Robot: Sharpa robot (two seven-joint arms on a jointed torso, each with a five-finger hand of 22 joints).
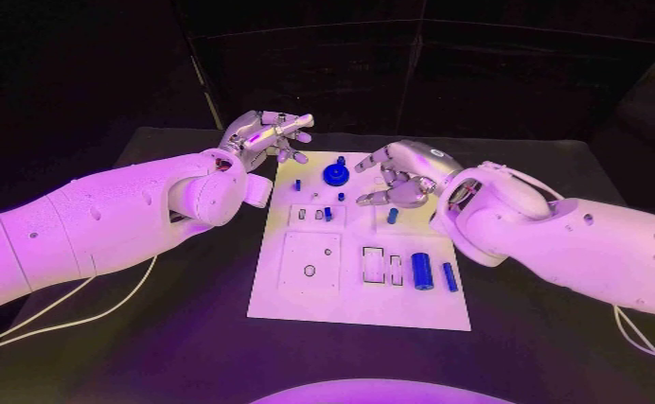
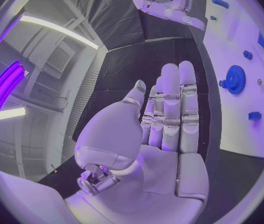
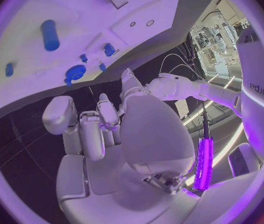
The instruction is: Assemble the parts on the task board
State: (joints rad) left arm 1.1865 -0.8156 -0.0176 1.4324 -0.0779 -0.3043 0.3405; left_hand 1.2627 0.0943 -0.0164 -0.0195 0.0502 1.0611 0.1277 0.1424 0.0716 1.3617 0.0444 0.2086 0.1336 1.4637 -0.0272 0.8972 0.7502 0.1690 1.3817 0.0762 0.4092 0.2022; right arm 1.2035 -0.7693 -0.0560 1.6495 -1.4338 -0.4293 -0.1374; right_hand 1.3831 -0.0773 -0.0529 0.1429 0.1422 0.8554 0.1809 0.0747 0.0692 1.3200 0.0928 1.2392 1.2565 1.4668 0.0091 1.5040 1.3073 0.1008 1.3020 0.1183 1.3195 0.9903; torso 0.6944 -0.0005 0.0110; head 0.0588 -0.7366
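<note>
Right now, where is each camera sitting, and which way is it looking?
Head view: on the robot's head, looking down at the task board; both arms, left hand and right hand show.
Left wrist view: behind the left hand, facing the board's edge.
Right wrist view: behind the right hand, facing the board.
All three share the blue gear.
</note>
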